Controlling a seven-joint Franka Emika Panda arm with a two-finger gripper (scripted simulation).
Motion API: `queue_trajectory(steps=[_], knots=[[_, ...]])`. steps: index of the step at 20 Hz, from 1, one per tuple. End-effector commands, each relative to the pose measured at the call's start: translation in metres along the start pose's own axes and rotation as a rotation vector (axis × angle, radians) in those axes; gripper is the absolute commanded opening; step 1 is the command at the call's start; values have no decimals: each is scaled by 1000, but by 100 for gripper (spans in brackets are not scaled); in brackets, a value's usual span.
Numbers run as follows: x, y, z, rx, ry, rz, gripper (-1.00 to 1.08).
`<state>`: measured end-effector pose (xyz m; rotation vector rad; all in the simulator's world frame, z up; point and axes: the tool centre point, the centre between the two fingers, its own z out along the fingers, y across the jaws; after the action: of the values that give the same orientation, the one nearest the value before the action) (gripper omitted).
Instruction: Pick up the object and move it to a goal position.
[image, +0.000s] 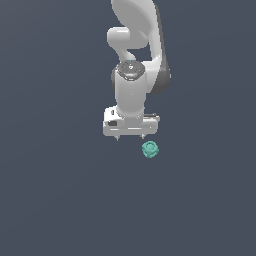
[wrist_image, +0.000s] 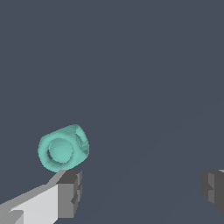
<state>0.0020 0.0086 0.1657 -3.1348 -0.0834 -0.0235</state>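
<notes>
1. The teal-green object (image: 150, 149) lies on a plain dark grey-blue floor (image: 60, 200), just below the white gripper (image: 130, 136) in the exterior view and slightly toward that view's right.
2. It is a rounded, cube-like lump with round hollows in its faces. No long axis can be made out. In the wrist view (wrist_image: 63, 147) one hollow faces the camera and the lump sits a little tilted.
3. The gripper's fingers are spread wide. In the wrist view the two grey fingertips (wrist_image: 70, 193) stand far apart, with nothing between them.
4. The object is just beside one fingertip, outside the gap; whether they touch I cannot tell.
5. The floor around the object shows no edges in either view.
</notes>
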Motion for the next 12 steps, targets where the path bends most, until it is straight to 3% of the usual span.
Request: queue_trajectory(steps=[1,12], knots=[[0,0,0,0,0,0,100],[-2,15,10,-13,-17,-28,100]])
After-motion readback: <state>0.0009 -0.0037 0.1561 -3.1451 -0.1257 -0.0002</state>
